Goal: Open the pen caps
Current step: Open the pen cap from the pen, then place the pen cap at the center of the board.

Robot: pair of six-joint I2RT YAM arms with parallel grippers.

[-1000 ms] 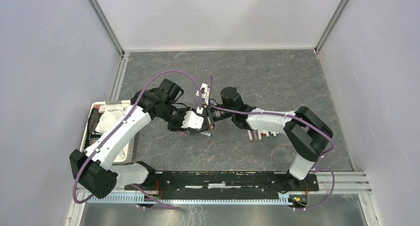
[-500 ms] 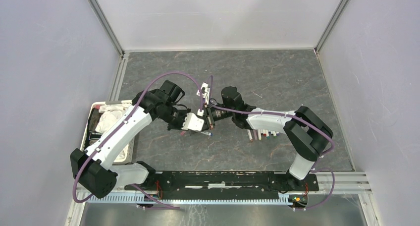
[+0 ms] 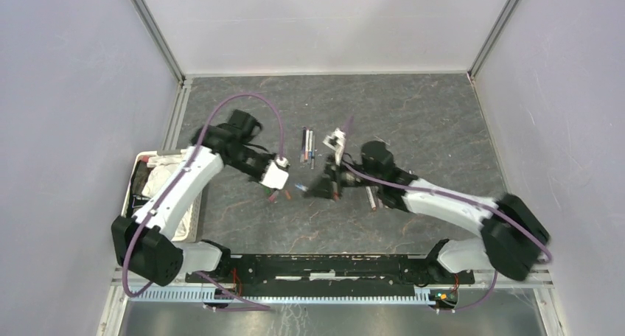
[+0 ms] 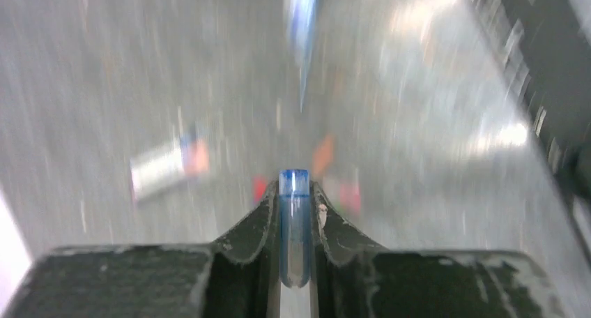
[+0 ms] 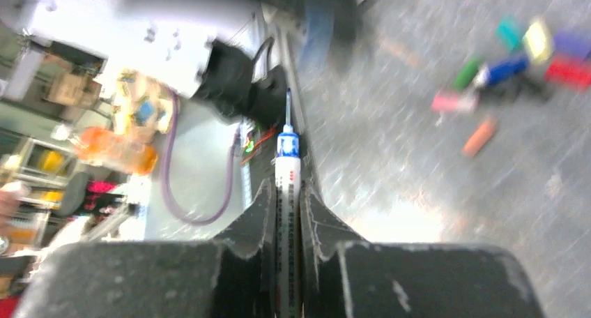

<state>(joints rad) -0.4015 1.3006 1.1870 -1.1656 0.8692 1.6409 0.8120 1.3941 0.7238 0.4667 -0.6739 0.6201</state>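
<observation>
Blue cap (image 4: pixel 294 227) sits pinched in my left gripper (image 4: pixel 295 192), above the table (image 3: pixel 427 115). My right gripper (image 5: pixel 286 196) clamps the pen (image 5: pixel 286 166), its tip bare, near the left gripper but apart from it. Loose caps (image 5: pixel 530 42) lie on the table.

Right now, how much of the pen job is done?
Done: several loose caps lie on the table. In hand: the left end effector grips a blue cap, the right end effector a bare-tipped pen. Maybe left: a few pens farther back, too small to judge.
</observation>
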